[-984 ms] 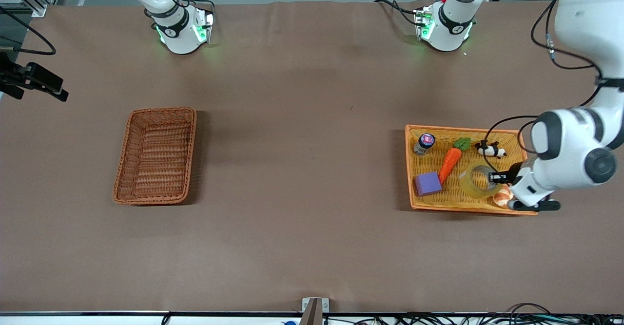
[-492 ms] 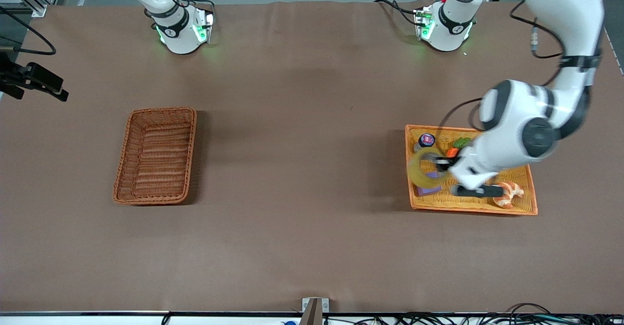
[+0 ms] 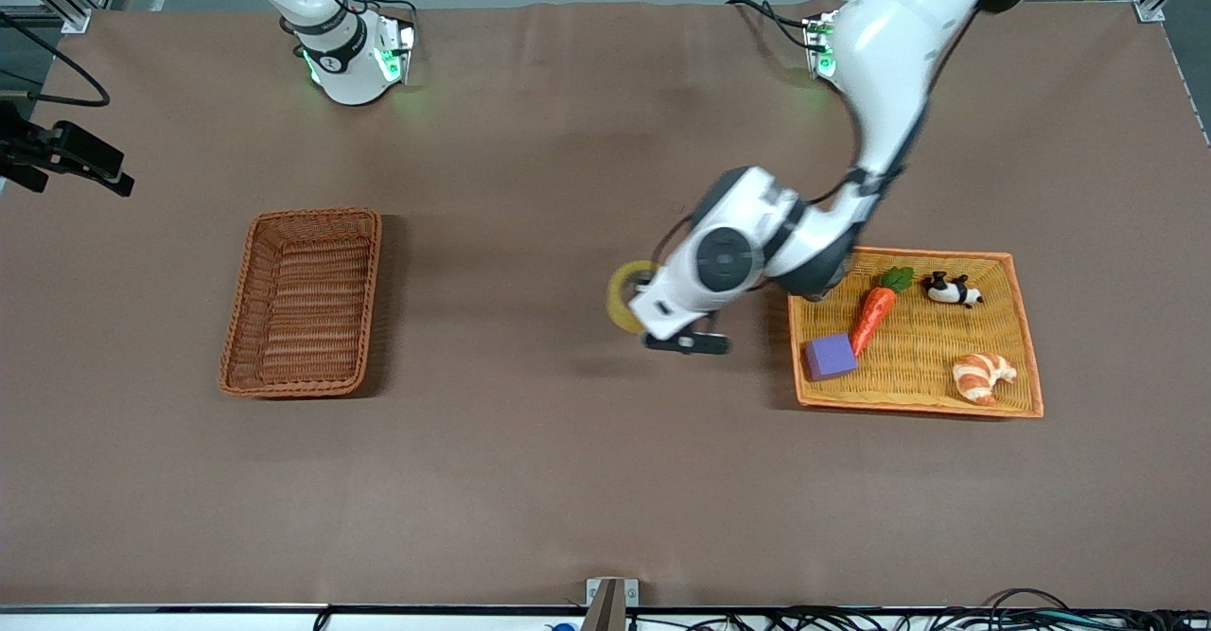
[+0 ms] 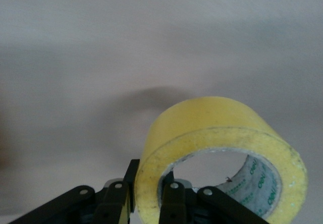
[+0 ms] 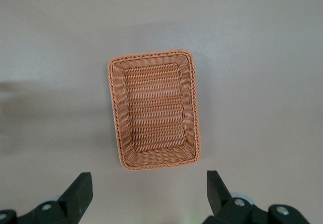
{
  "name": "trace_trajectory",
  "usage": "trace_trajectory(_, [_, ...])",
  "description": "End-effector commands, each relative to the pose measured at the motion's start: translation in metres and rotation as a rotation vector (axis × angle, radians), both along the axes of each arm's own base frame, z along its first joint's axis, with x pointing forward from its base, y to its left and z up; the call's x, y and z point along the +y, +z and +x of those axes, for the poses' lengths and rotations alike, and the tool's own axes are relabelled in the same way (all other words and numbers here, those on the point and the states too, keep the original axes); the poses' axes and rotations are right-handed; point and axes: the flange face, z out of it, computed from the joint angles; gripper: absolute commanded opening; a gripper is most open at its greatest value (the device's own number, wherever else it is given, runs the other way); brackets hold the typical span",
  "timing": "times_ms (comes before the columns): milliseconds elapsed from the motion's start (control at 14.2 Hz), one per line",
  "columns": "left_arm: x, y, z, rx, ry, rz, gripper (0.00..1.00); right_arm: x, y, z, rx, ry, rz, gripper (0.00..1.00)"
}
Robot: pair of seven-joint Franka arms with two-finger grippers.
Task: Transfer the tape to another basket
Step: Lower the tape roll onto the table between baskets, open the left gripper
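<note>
My left gripper (image 3: 643, 292) is shut on the wall of the tape (image 3: 624, 298), a yellowish roll. It holds the roll in the air over bare table, just off the orange tray's edge, on the side toward the right arm's end. In the left wrist view one finger sits outside the tape (image 4: 222, 133) and one inside its ring, the left gripper (image 4: 150, 177) pinching the wall. The reddish-brown basket (image 3: 248, 300) lies toward the right arm's end of the table with nothing in it. My right gripper (image 5: 149, 193) hangs open high over the basket (image 5: 116, 108) and waits.
The orange wicker tray (image 3: 1026, 347) toward the left arm's end holds a carrot (image 3: 872, 314), a purple block (image 3: 830, 357), a croissant (image 3: 984, 376) and a panda toy (image 3: 951, 289). Brown cloth stretches between tray and basket. The black thing jutting in at the front view's edge is my right gripper.
The left arm lifted the tape out of the orange tray and carried it toward the right arm's end, now over bare table. The right gripper has stayed put.
</note>
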Motion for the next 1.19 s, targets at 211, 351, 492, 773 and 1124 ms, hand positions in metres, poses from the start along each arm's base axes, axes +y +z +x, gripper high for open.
trace_trajectory(211, [-0.066, -0.027, -0.001, -0.014, -0.039, -0.058, 0.16, 0.002, 0.001, -0.003, 0.006, -0.011, 0.019, 1.0])
trace_trajectory(351, [-0.076, -0.026, -0.011, -0.014, -0.059, -0.06, 0.22, 0.001, 0.001, -0.003, 0.006, -0.011, 0.019, 1.0])
trace_trajectory(492, [-0.089, -0.03, -0.023, -0.018, -0.084, -0.065, 0.28, 0.002, -0.001, -0.004, 0.015, -0.008, 0.02, 1.0])
trace_trajectory(773, [-0.093, -0.029, -0.028, -0.022, -0.1, -0.067, 0.55, 0.001, -0.002, -0.004, 0.025, -0.005, 0.02, 1.0])
trace_trajectory(1124, [-0.049, 0.03, 0.001, -0.063, -0.06, -0.057, 1.0, 0.009, -0.003, 0.0, 0.012, 0.011, 0.023, 1.0])
